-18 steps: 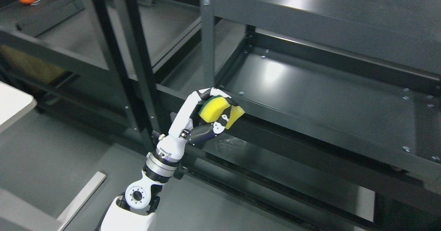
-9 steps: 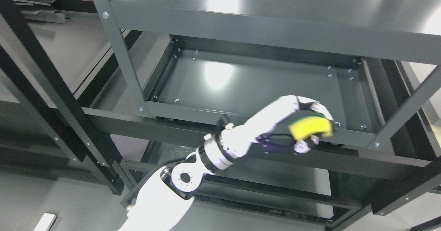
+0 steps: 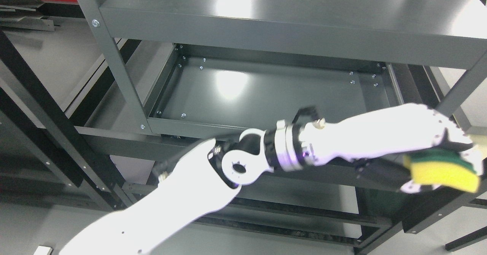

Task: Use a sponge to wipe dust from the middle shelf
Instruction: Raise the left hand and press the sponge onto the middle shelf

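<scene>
My left hand (image 3: pixel 443 163) reaches far to the right and is shut on a yellow sponge with a green scouring side (image 3: pixel 443 171). Hand and sponge are at the front right corner of the dark grey middle shelf (image 3: pixel 266 91), over its front rim near the right post. The white left arm (image 3: pixel 354 137) crosses in front of the shelf's front edge. The shelf tray itself is bare, with a bright glare spot at its left. My right arm does not show.
A dark top shelf (image 3: pixel 289 7) overhangs the middle one. Grey corner posts (image 3: pixel 114 61) stand at left and right. Black frame bars (image 3: pixel 42 110) of another rack run at the left. A lower shelf (image 3: pixel 304 201) lies beneath.
The camera has swung right. My left arm has swept the sponge rightward along the shelf's front edge, from its left corner to its right corner.
</scene>
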Robot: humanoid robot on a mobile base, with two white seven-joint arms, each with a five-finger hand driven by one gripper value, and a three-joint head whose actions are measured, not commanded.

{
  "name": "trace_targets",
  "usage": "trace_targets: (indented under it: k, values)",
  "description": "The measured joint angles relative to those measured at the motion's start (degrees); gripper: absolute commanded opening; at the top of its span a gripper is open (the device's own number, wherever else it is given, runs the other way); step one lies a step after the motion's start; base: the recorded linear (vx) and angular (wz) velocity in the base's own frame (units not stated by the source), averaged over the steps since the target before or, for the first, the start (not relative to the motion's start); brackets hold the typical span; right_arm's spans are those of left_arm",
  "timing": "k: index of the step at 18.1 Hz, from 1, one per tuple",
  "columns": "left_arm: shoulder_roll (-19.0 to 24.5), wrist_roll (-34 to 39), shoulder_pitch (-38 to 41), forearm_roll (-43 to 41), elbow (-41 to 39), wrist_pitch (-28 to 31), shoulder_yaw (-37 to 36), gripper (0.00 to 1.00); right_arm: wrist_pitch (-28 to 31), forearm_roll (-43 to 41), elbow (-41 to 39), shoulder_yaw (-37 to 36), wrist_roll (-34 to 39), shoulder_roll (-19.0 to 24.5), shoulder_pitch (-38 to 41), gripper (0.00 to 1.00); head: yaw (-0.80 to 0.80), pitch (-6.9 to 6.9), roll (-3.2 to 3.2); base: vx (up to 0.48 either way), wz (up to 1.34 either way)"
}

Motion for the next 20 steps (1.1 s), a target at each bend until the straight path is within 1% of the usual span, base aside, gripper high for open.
trace_targets:
  k: [2,4,5,9,12,14,17,20]
  values:
    - [0.0,-1.6,-6.5,-4.4,0.7,-0.1,1.1,0.01,0.0,0.0,0.0,0.0,0.0,0.0,0.0,1.0,0.0,0.0,0.0,0.006,-0.01]
    - [0.0,-4.8,-12.2,-9.2,1.7,-0.6,2.5,0.0,0.0,0.0,0.0,0.0,0.0,0.0,0.0,1.0,0.0,0.0,0.0,0.014,-0.08]
    - [0.0,-6.0,-14.3,-11.5,2.3,-2.0,3.1,0.0,0.0,0.0,0.0,0.0,0.0,0.0,0.0,1.0,0.0,0.0,0.0,0.034,-0.1]
    - [0.0,-8.1,-21.0,-23.8,6.1,-12.6,5.6,0.0,0.0,0.0,0.0,0.0,0.0,0.0,0.0,1.0,0.0,0.0,0.0,0.032,-0.1]
    - [0.0,-8.5,-24.4,-32.8,9.0,-16.2,7.6,0.01,0.0,0.0,0.0,0.0,0.0,0.0,0.0,1.0,0.0,0.0,0.0,0.012,-0.05]
    - [0.3,-8.6,-26.1,-37.8,10.8,-17.1,9.0,0.01,0.0,0.0,0.0,0.0,0.0,0.0,0.0,1.0,0.0,0.0,0.0,0.0,0.0]
    - [1.8,-8.7,-27.2,-42.5,12.8,-17.7,10.7,0.01,0.0,0.0,0.0,0.0,0.0,0.0,0.0,1.0,0.0,-0.01,0.0,0.003,-0.01]
    - [3.5,-8.7,-27.0,-45.3,14.3,-17.9,12.0,0.01,0.0,0.0,0.0,0.0,0.0,0.0,0.0,1.0,0.0,-0.01,0.0,-0.003,-0.01]
